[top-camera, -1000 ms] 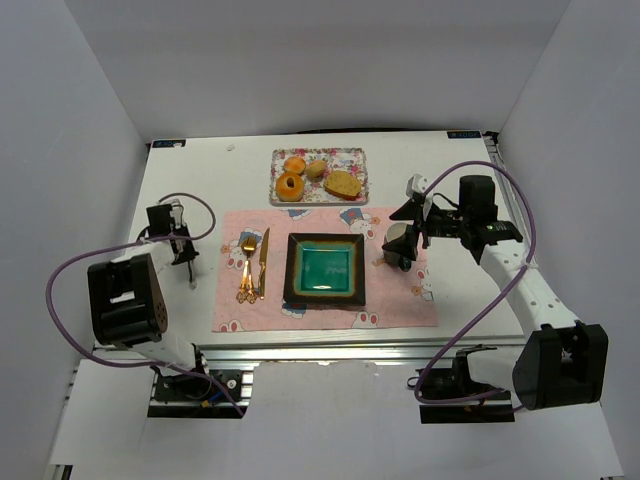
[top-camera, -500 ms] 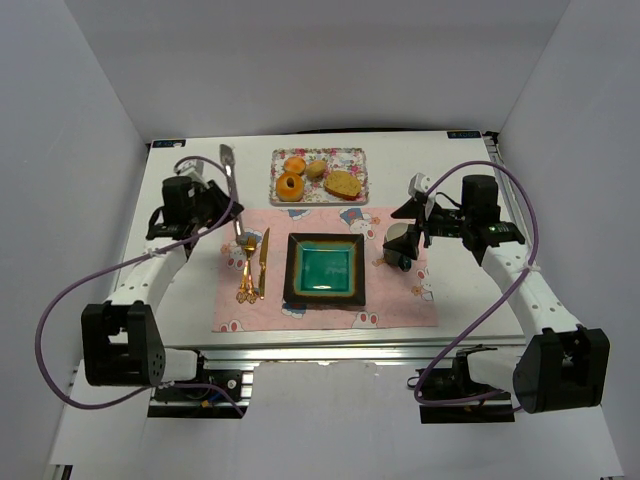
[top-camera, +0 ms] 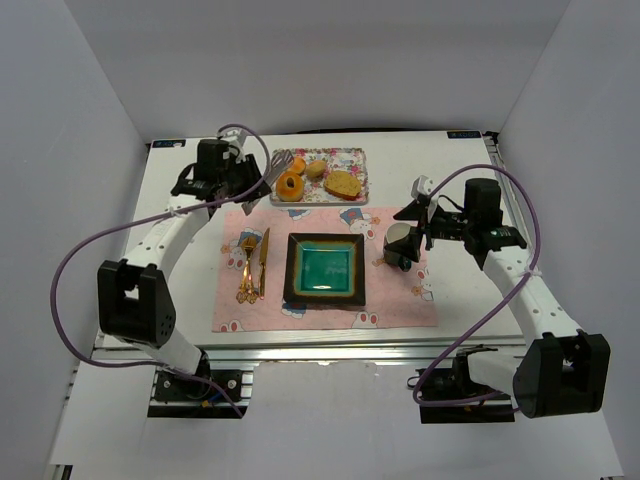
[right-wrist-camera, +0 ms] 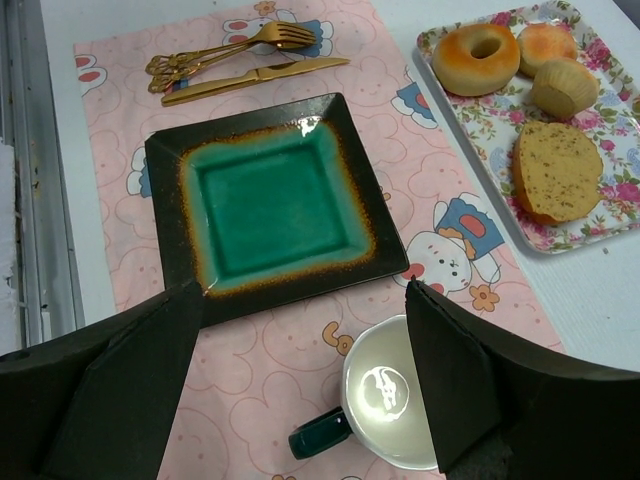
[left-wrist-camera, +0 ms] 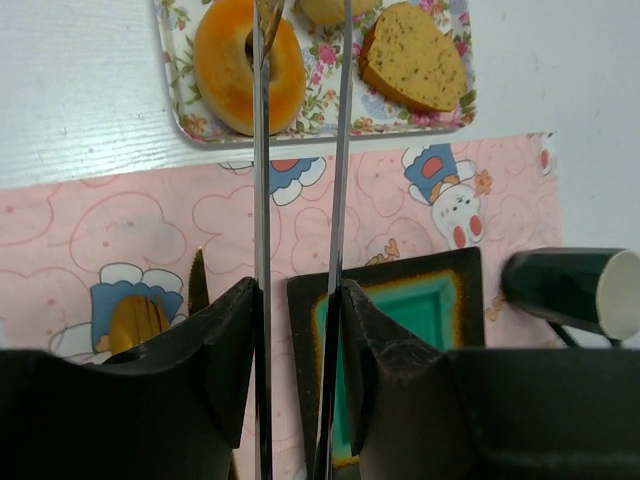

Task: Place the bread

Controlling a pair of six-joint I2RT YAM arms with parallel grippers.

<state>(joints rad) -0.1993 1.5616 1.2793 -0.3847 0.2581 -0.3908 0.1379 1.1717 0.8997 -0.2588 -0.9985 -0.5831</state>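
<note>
The toasted slice and the small pale bun lie on a floral tray at the back, beside a doughnut and an orange bun. My left gripper is part open, holding metal tongs. In the left wrist view the tongs reach over the doughnut toward the bun, with the slice to their right. My right gripper is open over a mug. The right wrist view shows the slice and the bun.
A dark square plate with a teal centre sits on a pink placemat. A gold fork, spoon and knife lie left of it. The white-lined mug stands upright at the plate's right. White walls enclose the table.
My left arm has swung from the table's left side up to the tray, carrying the tongs over the doughnut. The right arm has barely moved.
</note>
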